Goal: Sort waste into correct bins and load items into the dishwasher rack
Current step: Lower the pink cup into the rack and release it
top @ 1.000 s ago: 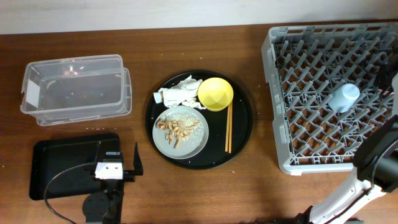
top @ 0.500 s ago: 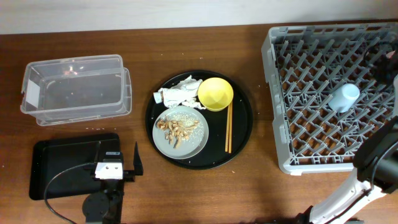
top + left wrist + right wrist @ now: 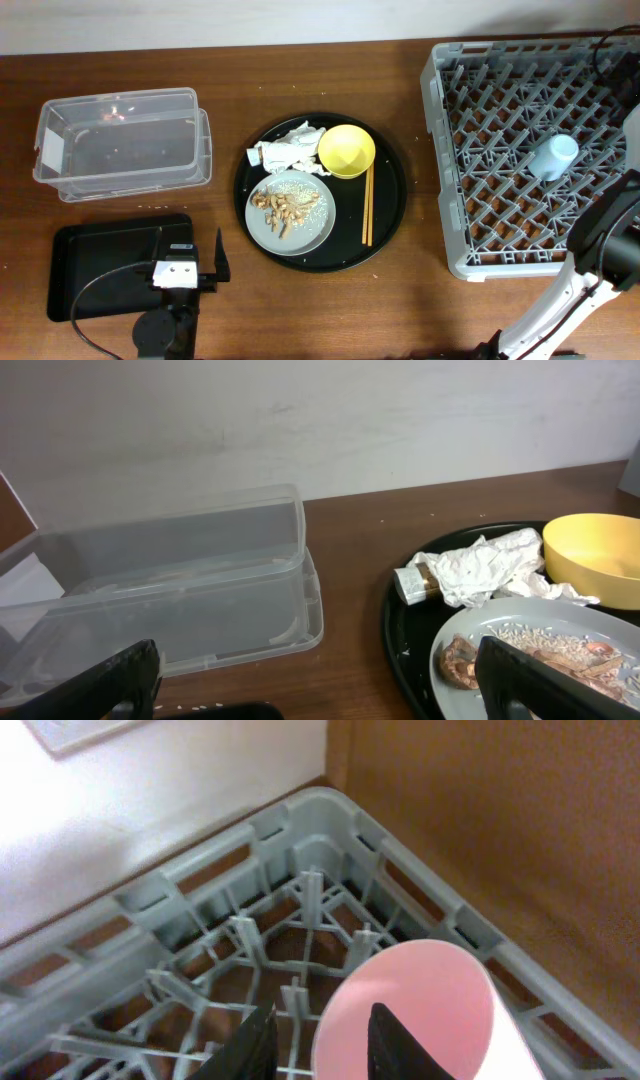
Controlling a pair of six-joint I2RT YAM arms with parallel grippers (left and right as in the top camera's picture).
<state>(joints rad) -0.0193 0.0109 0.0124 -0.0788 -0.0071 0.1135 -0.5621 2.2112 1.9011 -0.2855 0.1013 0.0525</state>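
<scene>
Pink cup (image 3: 420, 1010): fills the five o'clock part of the right wrist view, close to the lens, over a corner of the dishwasher rack (image 3: 200, 900) next to the white wall; out of sight from overhead

Right gripper (image 3: 320, 1015): shows two dark fingers (image 3: 255, 1040) at six o'clock, a narrow way apart. One lies across the pink face, the other stands clear of the cup's edge with grey pegs showing between. Cannot tell whether pinching the cup or loose from it

Right arm (image 3: 605, 235): comes in at five o'clock of the overhead view and leaves by the three o'clock edge, beside the rack

Light-blue cup (image 3: 553, 157): lies among the pegs near the middle of the rack, which takes up the three o'clock side of the table (image 3: 300, 70)

Round black tray (image 3: 392, 215): sits mid-table, at nine o'clock of the rack and apart from it. Carries:
- the yellow bowl (image 3: 346, 150) at one o'clock
- crumpled napkins (image 3: 290, 148) at eleven o'clock, touching the bowl, with a brownish wrapper (image 3: 412, 582) at their nine o'clock end
- the grey plate (image 3: 322, 228) at seven o'clock, strewn with nut scraps (image 3: 280, 207) and crumbs
- the chopsticks (image 3: 367, 205) at three o'clock, side by side, lined from twelve to six

Clear tub (image 3: 120, 140): stands at ten o'clock of the table

Shallow black tray (image 3: 100, 270): lies at eight o'clock, just at six o'clock of the tub

Left gripper (image 3: 315, 643): sits at the three o'clock end of the shallow black tray, aimed toward twelve o'clock, fingers spread wide with tub and bare wood showing between them
</scene>
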